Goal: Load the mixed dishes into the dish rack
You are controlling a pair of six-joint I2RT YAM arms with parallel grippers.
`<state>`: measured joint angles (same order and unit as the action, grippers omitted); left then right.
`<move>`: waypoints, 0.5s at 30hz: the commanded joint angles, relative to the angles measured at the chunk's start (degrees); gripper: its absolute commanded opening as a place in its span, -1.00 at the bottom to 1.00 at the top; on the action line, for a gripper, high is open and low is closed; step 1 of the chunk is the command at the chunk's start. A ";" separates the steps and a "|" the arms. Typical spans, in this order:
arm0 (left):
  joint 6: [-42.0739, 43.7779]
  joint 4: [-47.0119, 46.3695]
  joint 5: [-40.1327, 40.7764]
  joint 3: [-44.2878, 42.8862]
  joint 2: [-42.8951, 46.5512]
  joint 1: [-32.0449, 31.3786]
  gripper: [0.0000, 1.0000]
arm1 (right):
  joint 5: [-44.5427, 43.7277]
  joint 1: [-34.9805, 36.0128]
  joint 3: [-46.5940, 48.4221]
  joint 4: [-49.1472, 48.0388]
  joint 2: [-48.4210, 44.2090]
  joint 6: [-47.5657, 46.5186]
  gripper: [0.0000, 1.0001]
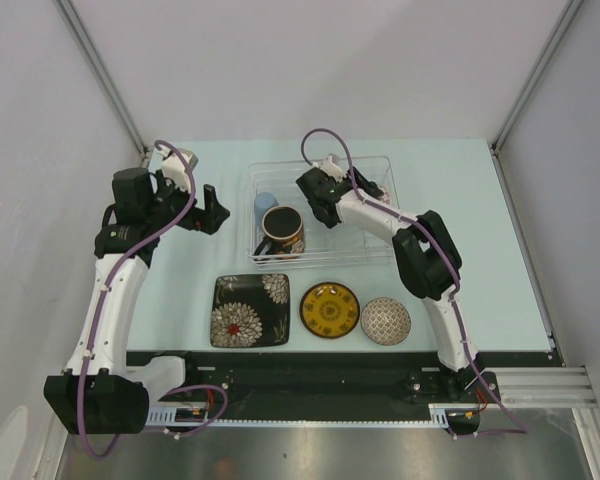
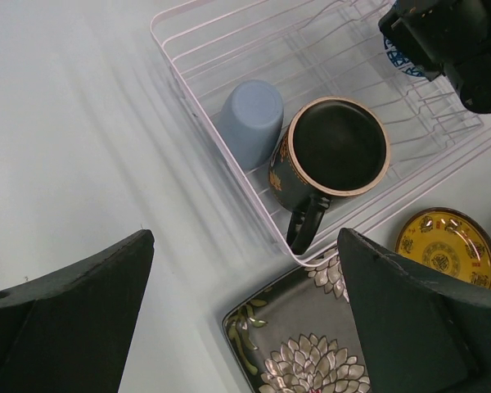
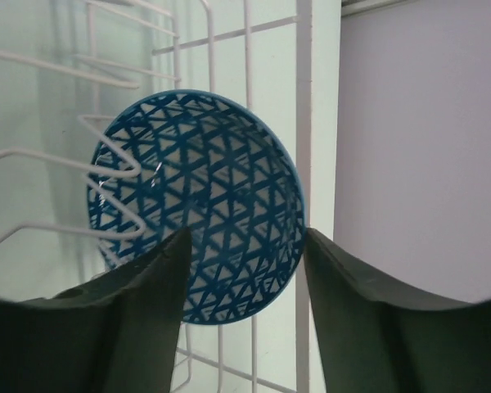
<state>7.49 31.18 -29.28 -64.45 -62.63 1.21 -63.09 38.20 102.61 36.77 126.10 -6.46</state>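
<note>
From the top we've got the dish rack [image 1: 380, 162] on the far part of the counter [image 1: 480, 250], with the pale blue cup [image 1: 265, 203] and the mug [image 1: 281, 230] inside. The black plate [image 1: 250, 310], yellow saucer [image 1: 329, 310] and brownish bowl [image 1: 385, 320] sit nearer. Left wrist: the left claw [image 2: 244, 246] is wide open and empty. Right wrist: the right claw [image 3: 244, 246] is parted, and the blue bowl [image 3: 200, 180] stands on edge in the rack just past it.
</note>
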 commanded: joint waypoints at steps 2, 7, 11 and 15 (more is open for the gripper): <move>-0.72 -1.91 -2.28 -1.03 0.23 0.46 0.99 | 0.87 0.92 -0.65 1.63 -2.00 2.86 0.32; -0.72 -1.82 -2.28 -1.12 0.32 0.54 0.99 | 0.25 1.00 0.22 2.77 -6.39 2.07 0.50; -0.81 -1.82 -2.27 -1.21 0.40 0.46 0.99 | -0.45 1.35 1.45 5.67 -11.22 2.50 0.67; -0.98 -2.09 -2.36 -1.12 0.32 0.46 0.99 | 2.79 1.97 1.46 11.55 -18.34 7.85 0.77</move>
<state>7.42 30.98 -30.24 -64.45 -62.63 1.26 -61.52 39.33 102.08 42.96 117.99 -4.36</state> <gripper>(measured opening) 0.996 0.866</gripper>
